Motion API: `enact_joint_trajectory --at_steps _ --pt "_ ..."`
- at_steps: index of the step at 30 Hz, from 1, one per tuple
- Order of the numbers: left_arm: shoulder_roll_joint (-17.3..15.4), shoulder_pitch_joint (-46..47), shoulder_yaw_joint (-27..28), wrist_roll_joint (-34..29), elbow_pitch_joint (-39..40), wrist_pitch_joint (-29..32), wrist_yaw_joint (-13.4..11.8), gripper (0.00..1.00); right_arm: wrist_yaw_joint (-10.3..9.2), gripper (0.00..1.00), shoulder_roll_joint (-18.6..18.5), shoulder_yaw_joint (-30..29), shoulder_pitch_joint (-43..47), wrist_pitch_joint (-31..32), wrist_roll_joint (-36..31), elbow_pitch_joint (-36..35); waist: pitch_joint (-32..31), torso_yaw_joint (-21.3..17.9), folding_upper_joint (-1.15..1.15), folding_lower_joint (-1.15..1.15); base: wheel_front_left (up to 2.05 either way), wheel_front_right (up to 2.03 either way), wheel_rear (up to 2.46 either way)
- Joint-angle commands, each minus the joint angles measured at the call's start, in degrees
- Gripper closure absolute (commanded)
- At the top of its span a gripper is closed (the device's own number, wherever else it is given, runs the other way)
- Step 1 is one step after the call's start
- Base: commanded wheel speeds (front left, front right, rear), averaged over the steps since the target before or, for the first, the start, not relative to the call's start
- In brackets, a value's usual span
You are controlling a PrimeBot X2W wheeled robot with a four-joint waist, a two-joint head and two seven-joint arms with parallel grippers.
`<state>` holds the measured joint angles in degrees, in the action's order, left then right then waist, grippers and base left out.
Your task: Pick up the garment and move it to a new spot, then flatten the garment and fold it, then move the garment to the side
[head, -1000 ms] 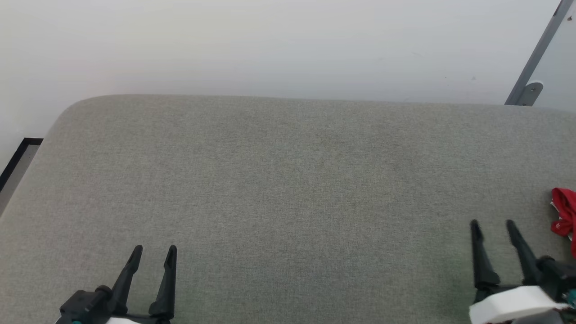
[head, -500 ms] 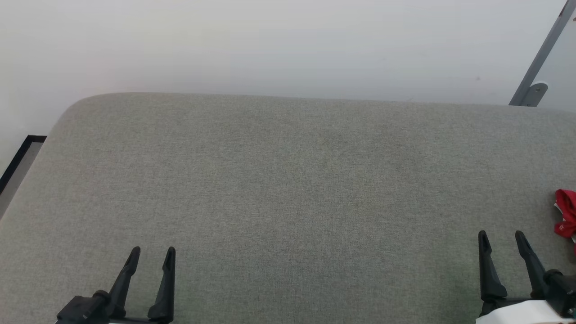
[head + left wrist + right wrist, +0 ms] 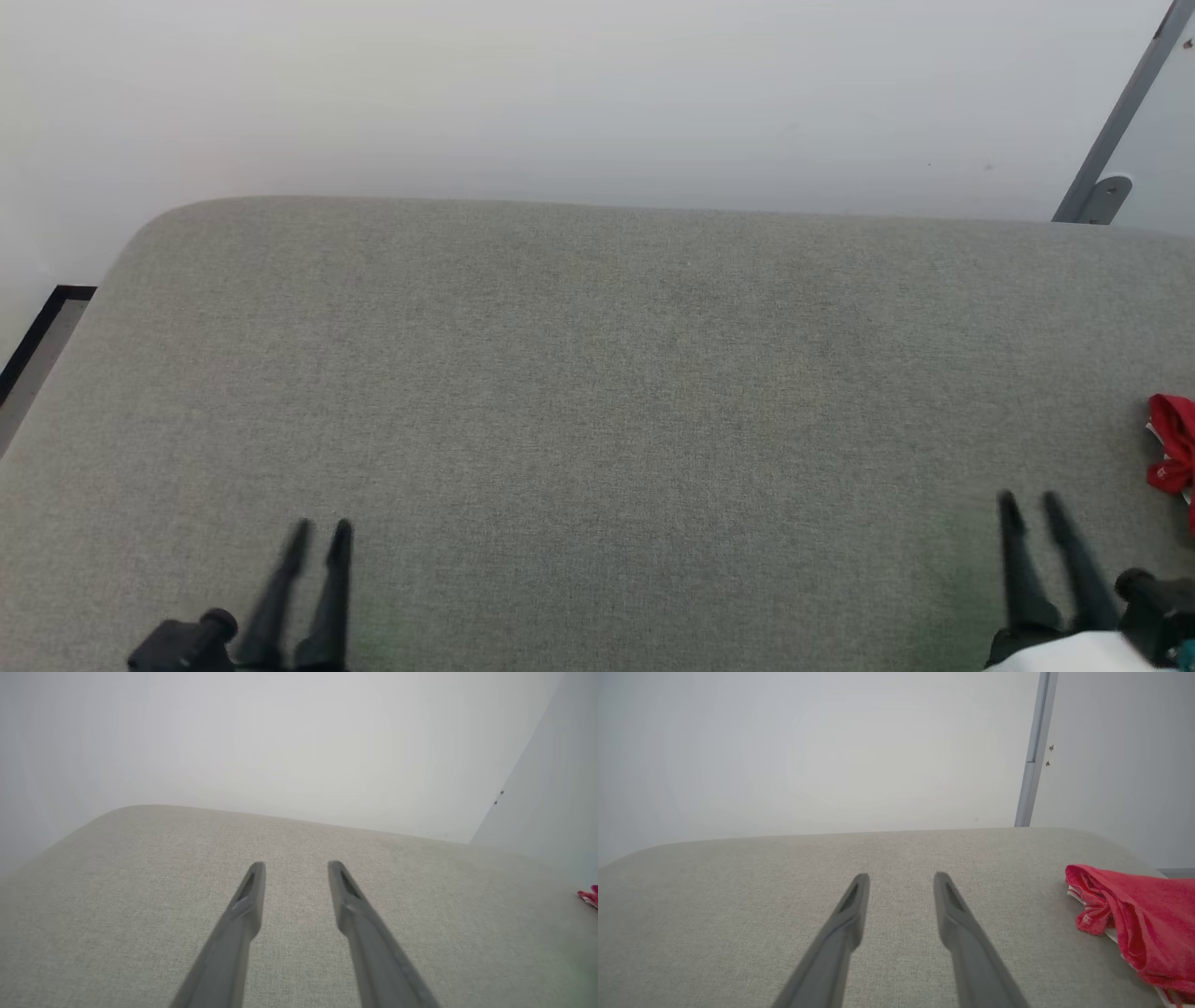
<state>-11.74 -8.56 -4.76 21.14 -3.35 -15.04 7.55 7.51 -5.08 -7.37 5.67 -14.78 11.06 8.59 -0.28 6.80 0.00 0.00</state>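
Now left tool (image 3: pixel 322 528), right tool (image 3: pixel 1028 499) narrower than before; garment (image 3: pixel 1173 453) apart, untouched.

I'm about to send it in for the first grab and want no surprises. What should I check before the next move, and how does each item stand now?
1. Target found: ok. The garment lies crumpled at the right end of the grey cushion.
2. The right pincer ready: ok. Its jaws are apart with nothing between them.
3. The left pincer ready: ok. Its jaws are apart and it holds nothing.
4. Way to the garment: ok. Bare cushion lies between it and the right pincer.
5. Whole garment on the cushion: cannot tell. Its far part is cut off at the picture's edge.
6. New spot free: ok. The cushion's middle is bare.
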Motion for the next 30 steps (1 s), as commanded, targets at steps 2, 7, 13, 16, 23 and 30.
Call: enact_joint_trajectory --at_steps 2,7,13,16,23,30 --pt "0.5 -0.2 -0.2 0.3 -0.9 0.1 0.0 1.00 0.00 1.00 0.2 0.0 0.1 0.2 0.3 0.9 0.0 0.0 0.00 0.00 0.00 0.00 0.00" --pt "0.9 0.6 0.2 5.3 -1.4 1.2 -0.1 1.00 0.00 1.00 0.4 -0.2 -0.9 1.9 5.6 1.6 0.0 -0.3 0.00 0.00 0.00 0.00 0.00" --pt "1.3 2.0 0.8 11.2 -2.3 2.7 -0.1 1.00 0.00 1.00 0.5 0.0 -1.7 3.5 12.1 1.7 0.0 -0.6 0.00 0.00 0.00 0.00 0.00" --pt "1.4 2.6 1.0 14.0 -2.7 3.3 -0.1 1.00 0.00 1.00 0.6 0.0 -2.2 4.2 15.1 1.8 0.0 -0.8 0.00 0.00 0.00 0.00 0.00" --pt "1.9 3.9 1.7 20.1 -3.7 4.9 0.0 1.00 -0.01 1.00 0.8 0.2 -3.1 5.9 21.8 2.1 0.1 -1.1 0.00 0.00 0.00 0.00 0.00" --pt "2.3 5.1 2.3 25.7 -4.5 6.3 0.0 1.00 -0.01 1.00 0.9 0.3 -4.1 7.5 28.0 2.4 0.1 -1.5 0.00 0.00 0.00 0.00 0.00"
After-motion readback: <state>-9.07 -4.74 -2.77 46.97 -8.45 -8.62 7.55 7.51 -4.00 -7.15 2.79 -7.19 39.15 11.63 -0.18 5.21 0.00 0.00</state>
